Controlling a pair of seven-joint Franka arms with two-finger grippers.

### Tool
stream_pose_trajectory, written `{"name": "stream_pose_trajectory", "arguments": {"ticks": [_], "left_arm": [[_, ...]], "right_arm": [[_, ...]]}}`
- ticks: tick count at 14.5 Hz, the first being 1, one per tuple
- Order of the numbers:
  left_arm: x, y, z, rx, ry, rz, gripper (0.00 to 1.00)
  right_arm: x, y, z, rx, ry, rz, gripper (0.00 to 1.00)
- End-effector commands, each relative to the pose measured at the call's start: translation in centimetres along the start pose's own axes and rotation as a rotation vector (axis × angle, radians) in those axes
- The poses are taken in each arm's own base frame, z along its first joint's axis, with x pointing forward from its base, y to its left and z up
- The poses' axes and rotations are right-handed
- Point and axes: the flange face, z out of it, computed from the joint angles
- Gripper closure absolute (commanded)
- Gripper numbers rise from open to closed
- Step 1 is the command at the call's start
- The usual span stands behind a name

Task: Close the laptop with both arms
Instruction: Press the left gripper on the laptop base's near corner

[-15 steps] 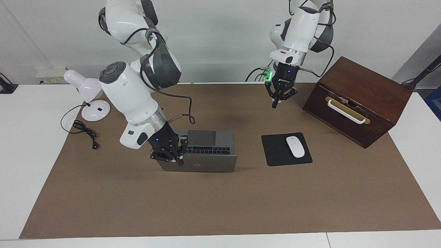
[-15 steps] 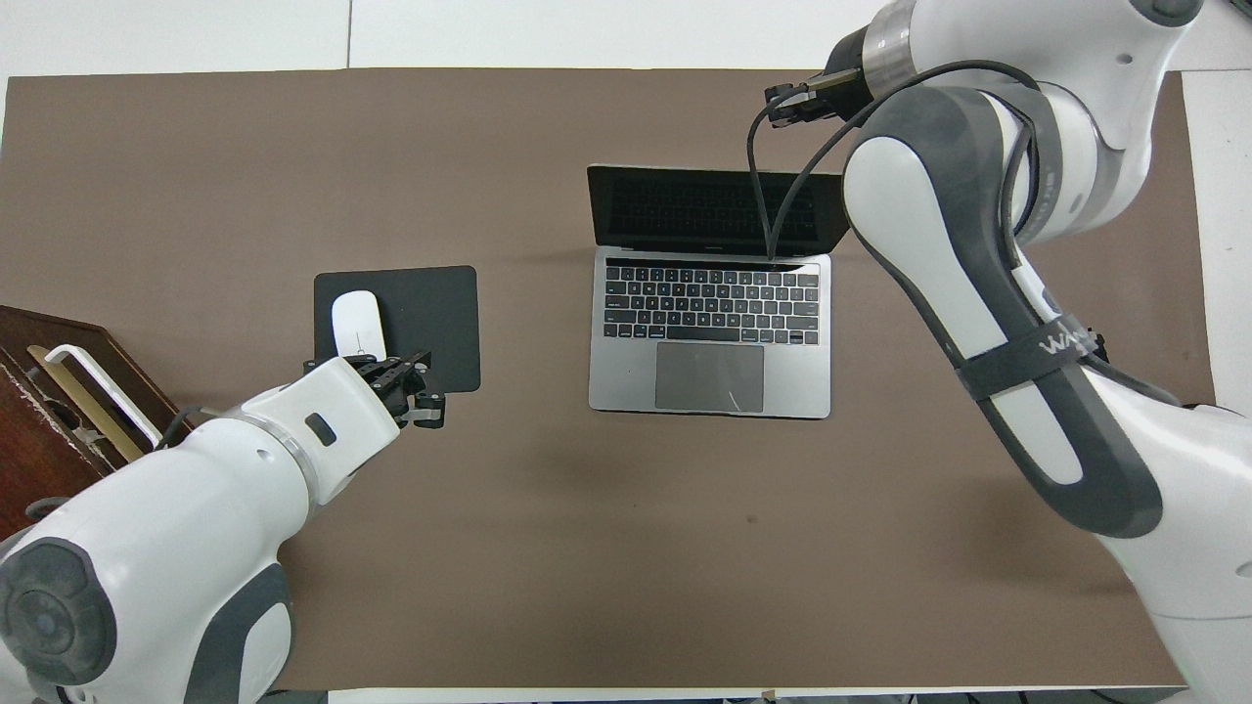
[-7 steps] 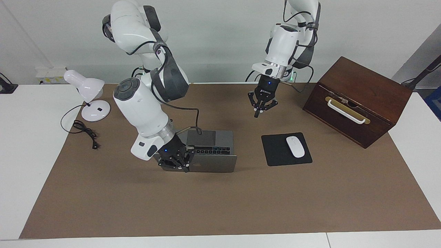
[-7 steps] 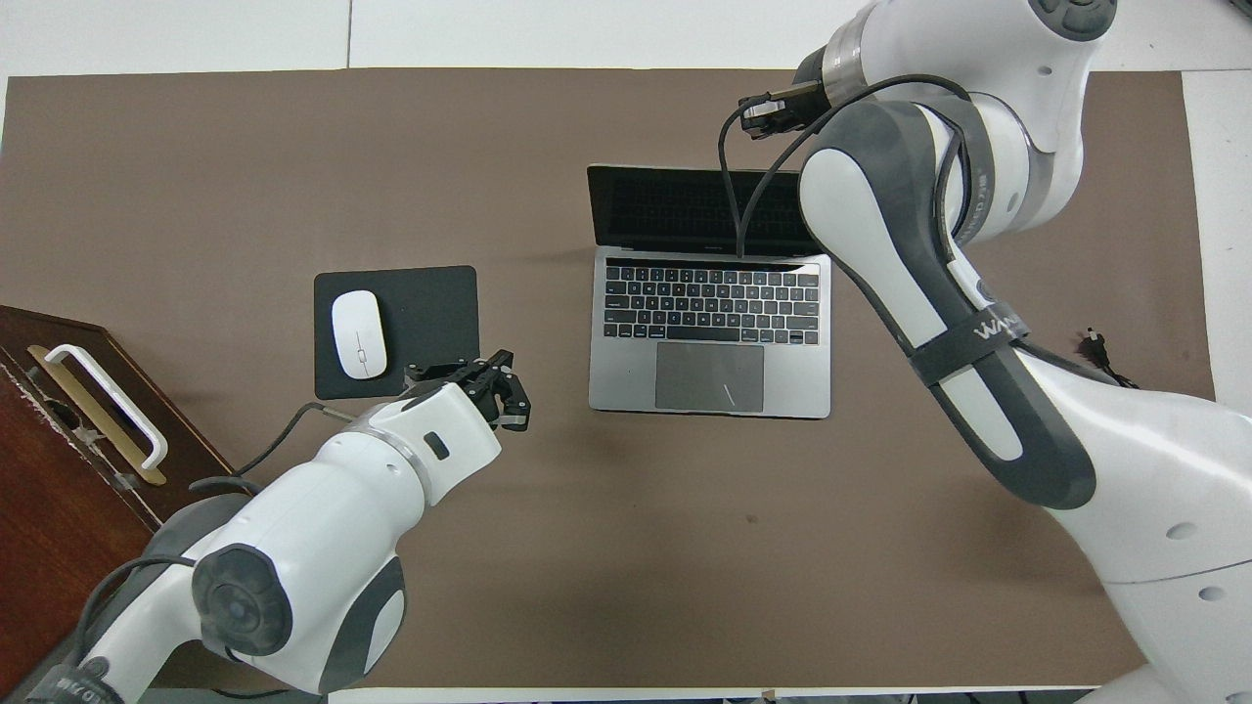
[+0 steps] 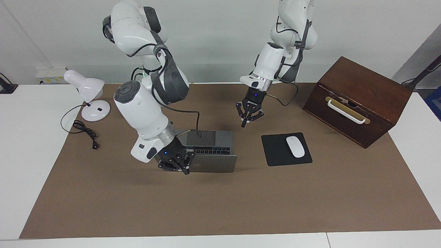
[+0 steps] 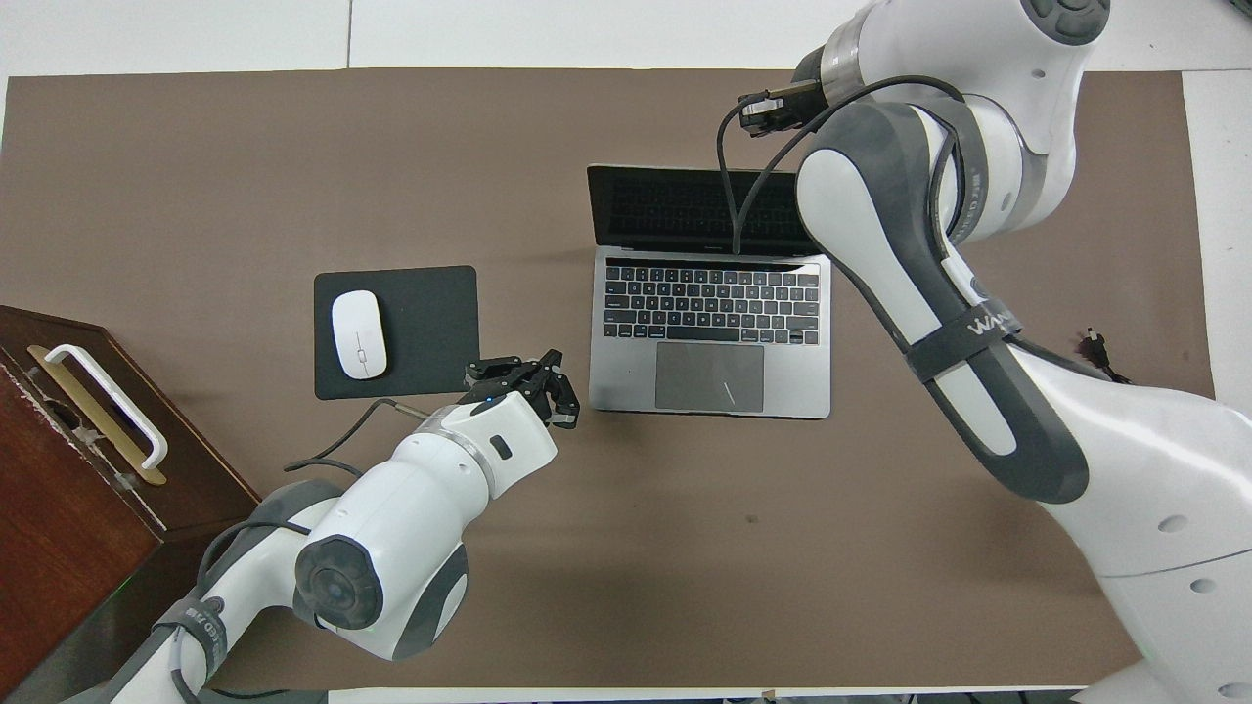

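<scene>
- Black right gripper [image 5: 186,171], fingertips together and holding nothing, sits at the back of the laptop [image 5: 210,151] lid, at the corner toward the right arm's end of the table. Contact looks likely in the facing view, but I can't confirm it.
- Risk: pushing on one corner only. If the closed tips slip up over the lid's top edge, they may land on the keys, or the thin grey metal base could skid on the brown mat [image 5: 220,206] toward the robots instead of the hinge folding.
- Risk: the cable hanging off the right wrist dangles over the keyboard; a falling lid could pinch it.
- Left gripper [image 5: 245,122], fingertips also together and empty, hangs in the air over the mat between the laptop's trackpad end and the black mouse pad [image 5: 275,151], clear of both.
- Risk: if it comes in late or low, it could clip the base edge or knock the white mouse [image 5: 295,146].
- Laptop is open mid-table, lid still well up and screen facing the robots; the wooden box [image 5: 358,100] and the desk lamp [image 5: 88,94] are well apart from it.
</scene>
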Motion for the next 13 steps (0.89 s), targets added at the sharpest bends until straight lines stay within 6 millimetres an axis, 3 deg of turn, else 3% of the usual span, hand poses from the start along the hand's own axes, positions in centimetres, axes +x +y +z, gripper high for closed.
{"name": "stream_pose_trajectory", "arguments": {"ticks": [1, 6, 13], "left_arm": [[-0.6, 0.8, 2.2, -0.013, 0.034, -0.002, 1.00], [-2.8, 1.8, 5.7, -0.026, 0.049, 0.025, 1.00], [-4.8, 3.4, 7.8, -0.043, 0.034, 0.058, 1.00]], "right_arm": [[0.5, -0.2, 0.0, -0.004, 0.023, 0.019, 1.00], [0.5, -0.3, -0.1, -0.005, 0.025, 0.017, 1.00], [0.5, -0.4, -0.4, -0.004, 0.028, 0.017, 1.00]]}}
